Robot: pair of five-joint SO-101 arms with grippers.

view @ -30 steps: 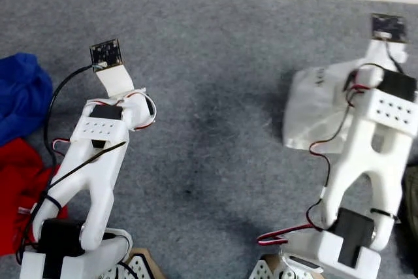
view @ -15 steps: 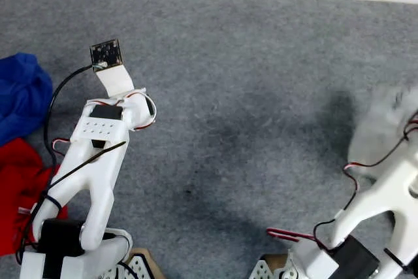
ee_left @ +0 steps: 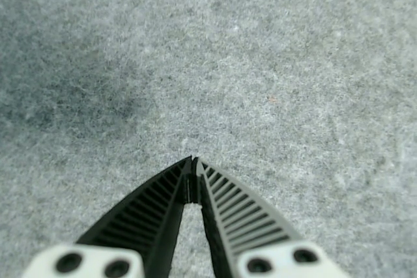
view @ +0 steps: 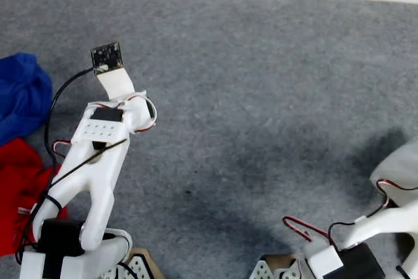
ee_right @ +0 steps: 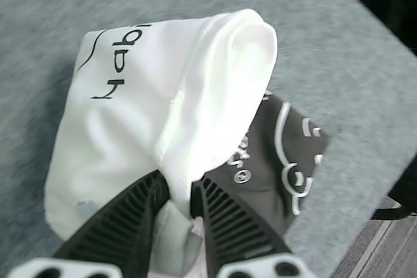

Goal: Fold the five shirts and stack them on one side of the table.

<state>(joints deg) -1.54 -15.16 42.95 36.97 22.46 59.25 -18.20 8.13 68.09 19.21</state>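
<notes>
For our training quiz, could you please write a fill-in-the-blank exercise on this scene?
1. The right claw is ____ on the white shirt.
2. The left claw, over the bare table, holds ____.
3. The blue shirt and red shirt lie on the robot's ____ side.
Missing words: shut; nothing; left.

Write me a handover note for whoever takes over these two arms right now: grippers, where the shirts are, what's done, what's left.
The left gripper: jaws shut, empty, over the bare table.
The right gripper: jaws shut on the white shirt, held over the dark shirt, which lies flat near the table's right edge.
The blue shirt and red shirt lie crumpled at the left edge.
Done: the dark shirt looks folded and placed.
Left: set the white shirt on it, then fold and stack blue and red.
</notes>
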